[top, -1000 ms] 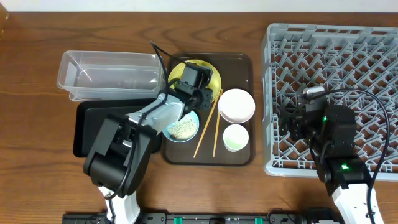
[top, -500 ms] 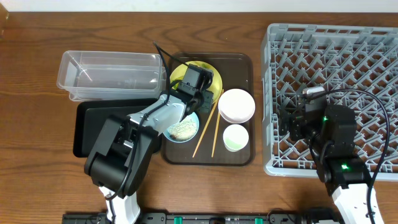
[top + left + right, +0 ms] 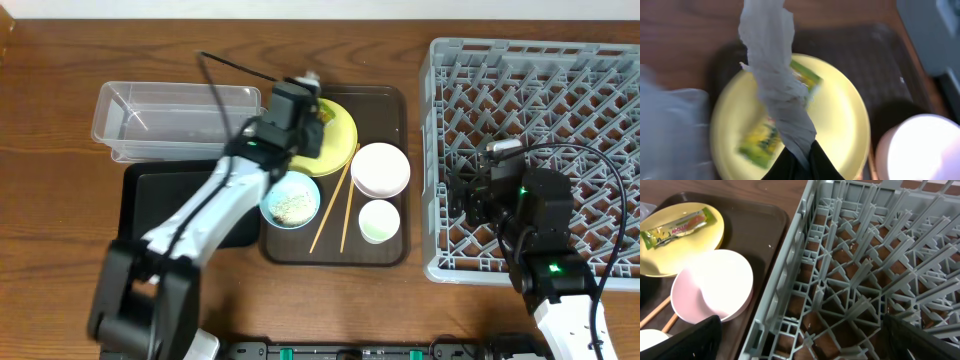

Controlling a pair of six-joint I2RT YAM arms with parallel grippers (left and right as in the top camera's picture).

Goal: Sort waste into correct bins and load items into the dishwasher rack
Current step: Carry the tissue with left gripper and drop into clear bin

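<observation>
My left gripper (image 3: 298, 103) (image 3: 800, 159) is shut on the small white scrap (image 3: 775, 75) and holds it above the yellow plate (image 3: 342, 135) (image 3: 840, 115). The yellow-green wrapper (image 3: 757, 142) (image 3: 675, 230) lies on that plate. The light blue bowl (image 3: 291, 199) holds the rice-like scraps. The white bowl (image 3: 380, 170) (image 3: 712, 287), the pale green cup (image 3: 379, 221) and two chopsticks (image 3: 335, 205) lie on the brown tray. My right gripper (image 3: 470, 195) (image 3: 800, 340) is open and empty over the left part of the grey dishwasher rack (image 3: 530, 150) (image 3: 850, 255).
The clear tub (image 3: 175, 120) stands left of the plate, with the black tray (image 3: 150, 195) in front of it. The dark brown serving tray (image 3: 385, 100) holds the dishes. The left arm crosses over the black tray.
My left gripper has lifted and moved back and to the left from the plate, with the white scrap in it. The right arm has not moved.
</observation>
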